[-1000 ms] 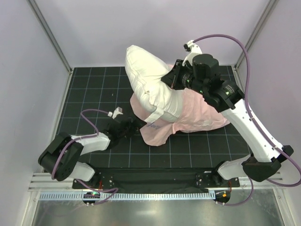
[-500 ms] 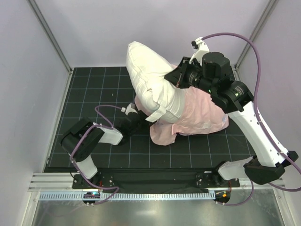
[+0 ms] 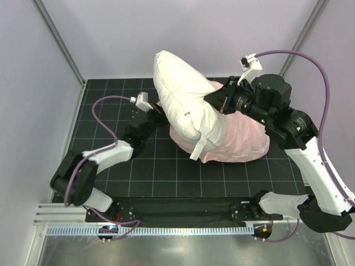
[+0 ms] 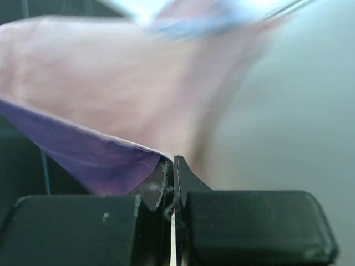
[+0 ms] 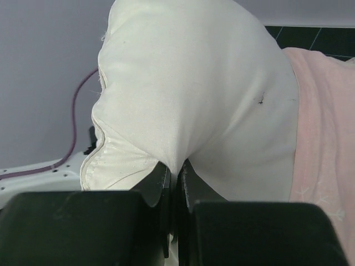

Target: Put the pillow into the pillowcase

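Note:
The white pillow (image 3: pixel 183 88) stands tilted over the middle of the mat, its lower end resting on the pink pillowcase (image 3: pixel 244 136). My right gripper (image 3: pixel 217 104) is shut on a fold of the pillow (image 5: pixel 199 83) on its right side; in the right wrist view the right gripper (image 5: pixel 177 166) pinches white fabric, with the pillowcase (image 5: pixel 327 127) at the right. My left gripper (image 3: pixel 158 114) sits at the pillow's lower left. In the left wrist view the left gripper (image 4: pixel 173 160) is shut on the pillowcase (image 4: pixel 111 100) at its purple-edged hem, which stretches up and away.
A black gridded mat (image 3: pixel 111 100) covers the floor, with grey walls close on three sides. A white tag strip (image 3: pixel 198 148) hangs from the pillow's lower end. The left arm's purple cable (image 3: pixel 100 113) loops over the mat's left part.
My left gripper has moved up from the pillow's lower end to the pillow's left side and shut on the pillowcase hem. The pillowcase's near corner has been drawn in. Pillow and right arm shifted right.

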Motion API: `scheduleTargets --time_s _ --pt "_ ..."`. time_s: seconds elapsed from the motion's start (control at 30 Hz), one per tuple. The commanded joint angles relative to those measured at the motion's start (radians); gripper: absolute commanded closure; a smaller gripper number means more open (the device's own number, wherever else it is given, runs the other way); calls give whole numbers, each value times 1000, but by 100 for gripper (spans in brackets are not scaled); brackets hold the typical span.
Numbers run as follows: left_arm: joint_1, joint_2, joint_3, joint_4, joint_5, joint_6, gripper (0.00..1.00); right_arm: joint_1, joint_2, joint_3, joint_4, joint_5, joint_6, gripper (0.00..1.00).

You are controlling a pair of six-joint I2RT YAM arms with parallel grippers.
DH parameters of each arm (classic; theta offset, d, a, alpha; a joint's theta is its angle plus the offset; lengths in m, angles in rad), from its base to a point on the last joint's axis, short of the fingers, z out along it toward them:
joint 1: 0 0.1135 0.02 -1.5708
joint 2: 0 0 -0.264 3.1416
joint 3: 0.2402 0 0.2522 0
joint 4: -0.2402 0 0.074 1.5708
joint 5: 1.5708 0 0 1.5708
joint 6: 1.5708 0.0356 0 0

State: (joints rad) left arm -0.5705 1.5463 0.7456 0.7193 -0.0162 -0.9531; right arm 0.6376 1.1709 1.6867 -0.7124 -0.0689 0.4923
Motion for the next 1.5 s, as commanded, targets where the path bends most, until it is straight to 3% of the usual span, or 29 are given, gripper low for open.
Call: scheduleTargets --time_s 0.0,0.23,0.37,0.5,0.63,0.7,0.8,0.9,1.03,1.3,1.43,1.47 --pt "6 -222 49 -110 45 132 100 -3 -30 42 103 64 -35 96" --pt "6 -503 289 -429 113 235 100 -4 61 280 51 98 -67 96" --pt "6 -543 569 -556 150 280 100 -6 127 475 16 103 -78 96" --pt "6 -485 835 -664 196 290 100 -6 135 533 -4 132 -80 96" --pt "6 -382 1101 -744 252 271 100 -6 90 420 30 109 -69 96" --pt "6 -329 1237 -780 298 235 100 -7 43 254 74 -6 -60 96" --pt "4 -232 1358 -796 364 185 99 -3 6 -12 300 -245 -22 96" --pt "-26 -135 1414 -804 403 131 99 80 7 -224 482 -313 -9 96" --pt "-97 -14 1521 -879 383 161 100 296 111 -269 499 -269 -142 96" --pt "-106 63 1635 -1009 340 186 100 340 110 -335 570 -324 -211 96" --pt "-80 55 1637 -1025 303 191 100 321 41 -308 483 -105 -242 96" --pt "-77 60 1638 -1017 297 186 99 310 29 -277 464 8 -242 96"
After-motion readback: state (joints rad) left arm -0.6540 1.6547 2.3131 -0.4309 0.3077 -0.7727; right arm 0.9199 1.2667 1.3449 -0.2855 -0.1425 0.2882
